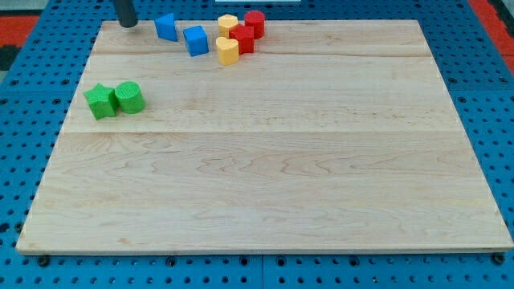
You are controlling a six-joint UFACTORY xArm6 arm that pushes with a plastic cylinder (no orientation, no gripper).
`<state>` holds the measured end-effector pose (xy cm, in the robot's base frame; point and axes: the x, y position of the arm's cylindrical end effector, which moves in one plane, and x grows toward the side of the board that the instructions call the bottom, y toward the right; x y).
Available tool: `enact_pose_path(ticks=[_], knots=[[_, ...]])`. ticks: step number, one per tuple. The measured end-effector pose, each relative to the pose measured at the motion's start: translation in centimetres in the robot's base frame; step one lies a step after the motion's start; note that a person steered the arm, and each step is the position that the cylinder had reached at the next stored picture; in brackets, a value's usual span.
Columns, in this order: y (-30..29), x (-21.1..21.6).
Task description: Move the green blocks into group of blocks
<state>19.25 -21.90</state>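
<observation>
Two green blocks sit side by side at the view's left of the counter (pixel 265 160), roughly a third of the way down from the top edge. The left one, a green star-like block (pixel 100 101), has a jagged outline; its exact shape is hard to make out. The green cylinder (pixel 128 97) stands touching it on the view's right.

My tip (pixel 126 24) rests at the view's top left, at the counter's top edge, well apart from the green pair and above them in the view, in line with the cylinder. It touches no block. The arm carries no fingers, only the dark rod, so nothing is held or clamped.

The other blocks cluster along the top edge, right of my tip. A blue block (pixel 166 26) is nearest the tip, with a gap between them. A second blue block (pixel 195 40) lies just beside it, lower right. Further right, a yellow block (pixel 228 50) stands below another yellow block (pixel 228 24). A red block (pixel 242 39) touches both yellow ones on their right, and a red cylinder (pixel 254 23) stands at its upper right.

The green pair lies well apart from this cluster, down and to the view's left
</observation>
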Motion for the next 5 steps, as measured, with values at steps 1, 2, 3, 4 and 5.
enact_pose_path(ticks=[1, 2, 3, 4, 5], knots=[[6.5, 2.3], [3.7, 3.3], [-7.8, 5.7], [-8.6, 7.2], [-8.6, 12.3]])
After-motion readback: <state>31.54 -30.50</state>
